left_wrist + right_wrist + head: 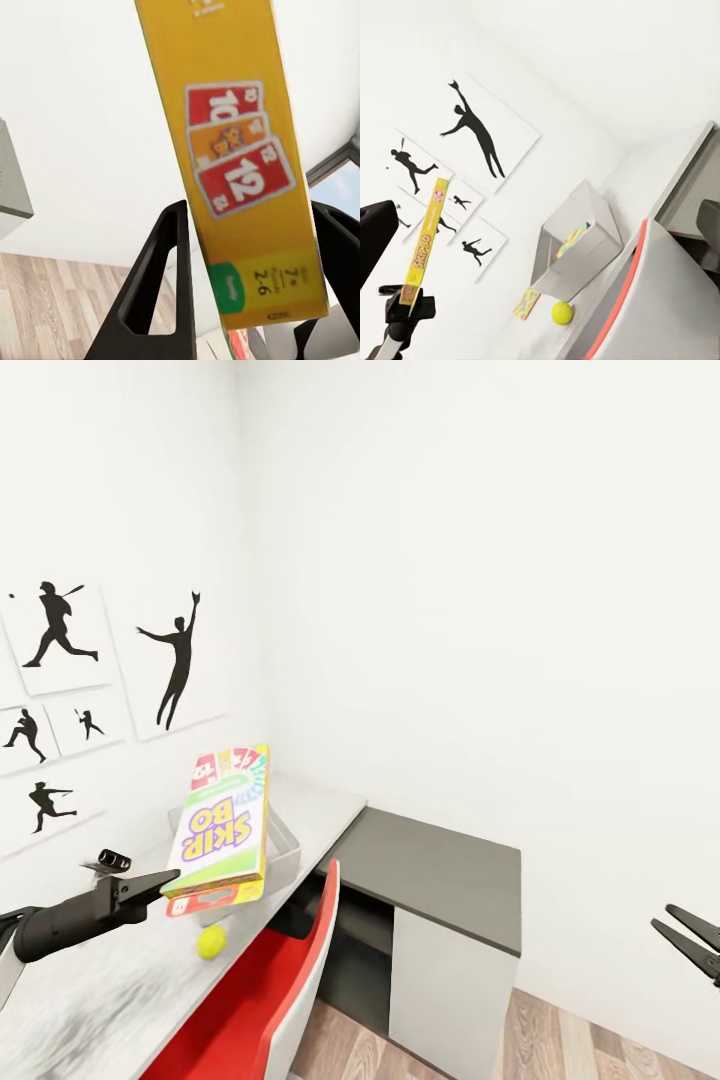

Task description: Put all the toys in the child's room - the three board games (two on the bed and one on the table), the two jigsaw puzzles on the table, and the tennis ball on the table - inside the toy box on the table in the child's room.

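My left gripper [168, 881] is shut on the lower edge of the yellow-green-red SKIP-BO board game [223, 828], holding it tilted upright above the table [90, 1000]. In the left wrist view the SKIP-BO box [234, 165] runs between both fingers [159, 289]. Behind it stands the grey toy box [288, 848]. The toy box [579, 225] has a multicoloured jigsaw puzzle [573, 239] inside; a second puzzle [526, 304] lies on the table beside the tennis ball [561, 312]. The tennis ball [211, 941] rests near the table's front edge. My right gripper [690, 934] hangs open and empty at the far right.
A red-and-white chair [268, 985] stands tucked against the table's front edge. A lower dark grey side cabinet [440, 865] adjoins the table at the right, with wooden floor [560, 1040] before it. Baseball silhouette posters [70, 690] hang on the left wall.
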{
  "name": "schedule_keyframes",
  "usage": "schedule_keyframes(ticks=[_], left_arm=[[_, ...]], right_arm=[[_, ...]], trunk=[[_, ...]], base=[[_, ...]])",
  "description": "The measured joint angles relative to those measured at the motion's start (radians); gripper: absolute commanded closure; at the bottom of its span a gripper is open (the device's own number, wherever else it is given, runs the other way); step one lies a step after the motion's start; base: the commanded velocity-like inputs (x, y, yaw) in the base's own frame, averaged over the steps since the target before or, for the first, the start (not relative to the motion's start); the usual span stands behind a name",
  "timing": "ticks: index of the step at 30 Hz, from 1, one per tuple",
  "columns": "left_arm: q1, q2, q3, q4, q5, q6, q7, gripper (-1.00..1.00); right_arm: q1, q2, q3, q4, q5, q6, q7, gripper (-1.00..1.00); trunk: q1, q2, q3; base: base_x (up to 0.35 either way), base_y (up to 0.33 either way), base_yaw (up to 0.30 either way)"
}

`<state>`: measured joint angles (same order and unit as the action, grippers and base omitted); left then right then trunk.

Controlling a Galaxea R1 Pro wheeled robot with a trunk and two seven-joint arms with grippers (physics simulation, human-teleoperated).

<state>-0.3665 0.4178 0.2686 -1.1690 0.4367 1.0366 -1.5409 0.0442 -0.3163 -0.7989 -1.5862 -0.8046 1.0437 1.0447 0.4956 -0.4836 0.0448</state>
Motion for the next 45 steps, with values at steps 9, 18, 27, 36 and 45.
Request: schedule_keyframes(ticks=[9, 18, 27, 36, 45], left_arm=[[0.000, -0.001, 0.000, 0.000, -0.001, 0.000, 0.000, 1.00], [0.000, -0.001, 0.000, 0.000, 0.001, 0.000, 0.000, 1.00], [0.000, -0.001, 0.000, 0.000, 0.001, 0.000, 0.000, 1.00], [0.000, -0.001, 0.000, 0.000, 0.001, 0.000, 0.000, 1.00], [0.000, -0.001, 0.001, 0.000, 0.001, 0.000, 0.000, 1.00]], right_arm=[[0.000, 0.002, 0.000, 0.000, 0.000, 0.000, 0.003, -1.00], [0.000, 0.002, -0.001, 0.000, 0.001, 0.000, 0.004, -1.00], [0.000, 0.002, -0.006, 0.000, 0.001, 0.000, 0.006, -1.00], [0.000, 0.002, -0.006, 0.000, 0.001, 0.000, 0.006, -1.00], [0.000, 0.002, -0.006, 0.000, 0.001, 0.000, 0.006, -1.00]], trunk=[[0.000, 0.000, 0.000], [0.000, 0.000, 0.000], [0.000, 0.000, 0.005], [0.000, 0.000, 0.008], [0.000, 0.000, 0.008]], base=[[0.127, -0.079, 0.000], [0.166, -0.040, 0.015], [0.164, -0.043, 0.220], [0.039, 0.001, 0.122], [0.039, 0.028, 0.053]])
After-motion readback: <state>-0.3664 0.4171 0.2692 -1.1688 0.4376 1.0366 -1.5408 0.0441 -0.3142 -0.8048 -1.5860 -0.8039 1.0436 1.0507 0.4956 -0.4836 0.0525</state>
